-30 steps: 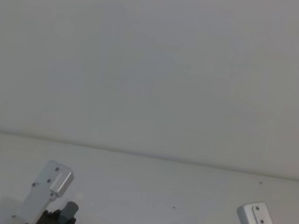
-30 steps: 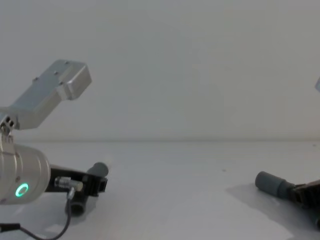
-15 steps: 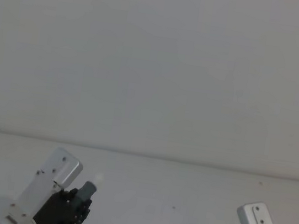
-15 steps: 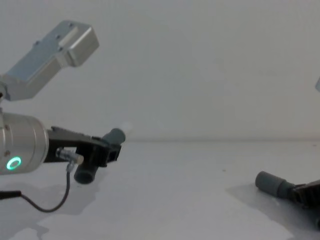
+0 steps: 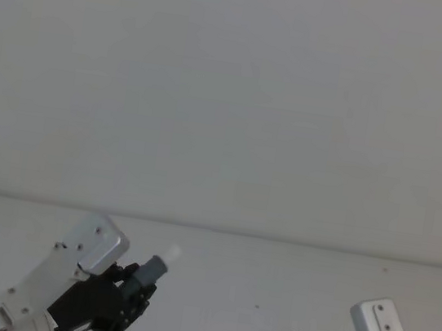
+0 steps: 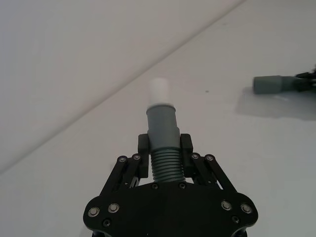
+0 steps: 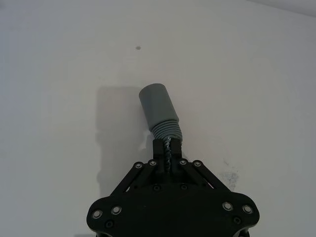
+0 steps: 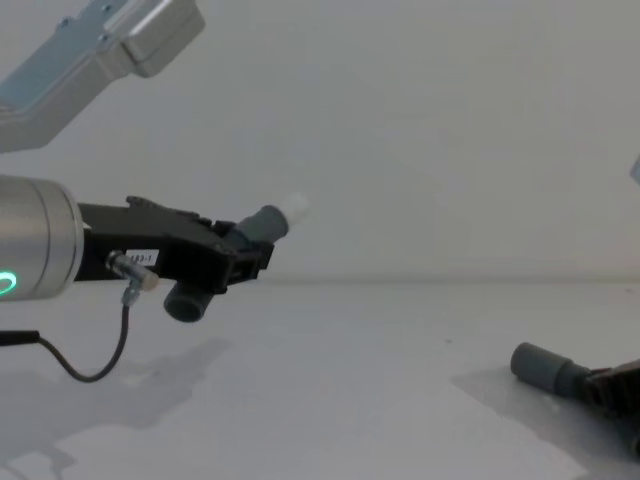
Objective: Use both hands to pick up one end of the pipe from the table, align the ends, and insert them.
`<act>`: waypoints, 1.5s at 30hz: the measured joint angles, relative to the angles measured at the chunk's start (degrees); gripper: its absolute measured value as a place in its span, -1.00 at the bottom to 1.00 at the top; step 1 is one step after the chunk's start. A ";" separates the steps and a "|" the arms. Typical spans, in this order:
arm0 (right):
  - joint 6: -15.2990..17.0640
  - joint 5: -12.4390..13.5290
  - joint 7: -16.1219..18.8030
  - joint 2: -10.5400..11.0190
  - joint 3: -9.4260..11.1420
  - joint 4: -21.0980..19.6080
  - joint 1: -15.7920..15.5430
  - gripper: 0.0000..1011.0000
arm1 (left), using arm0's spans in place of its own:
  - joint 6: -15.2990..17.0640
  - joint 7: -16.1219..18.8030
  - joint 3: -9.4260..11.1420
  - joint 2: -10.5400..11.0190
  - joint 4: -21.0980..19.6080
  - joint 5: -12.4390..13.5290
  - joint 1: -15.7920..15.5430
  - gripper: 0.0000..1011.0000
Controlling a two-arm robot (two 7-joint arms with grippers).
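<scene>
Matte white table (image 8: 350, 400) meets a pale wall (image 5: 231, 93); bare surface with one small dark speck (image 7: 138, 48) lies between the two pipe pieces. A black cable (image 8: 100, 360) loops below the left wrist, beside its green ring light (image 8: 8, 283). A small white label (image 8: 140, 258) on the left gripper (image 8: 240, 255) reads "183-1". This gripper is clamped on the ribbed section of the tip piece (image 6: 162, 123), held clear above the table at left, with the whitish tip (image 8: 297, 207) projecting beyond the fingers. The right gripper (image 7: 168, 145) is closed narrowly on the ribs of the socket piece (image 7: 157, 106), low at the table's right; contact with the surface cannot be determined.
</scene>
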 joint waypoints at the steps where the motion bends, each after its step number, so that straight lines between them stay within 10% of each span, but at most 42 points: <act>1: 0.00 0.00 0.00 0.00 0.00 0.00 0.00 -0.88 | -0.30 -0.47 0.08 0.33 0.02 -0.01 -0.18 -0.34; 21: 0.00 0.00 0.00 0.00 0.00 0.00 0.00 -0.88 | -8.28 -12.79 2.02 6.59 1.37 -1.68 -3.64 -0.34; 45: 0.00 -0.01 0.00 0.00 0.00 0.00 0.00 -0.88 | -14.93 -17.91 2.92 9.64 3.91 -3.91 -5.01 -0.34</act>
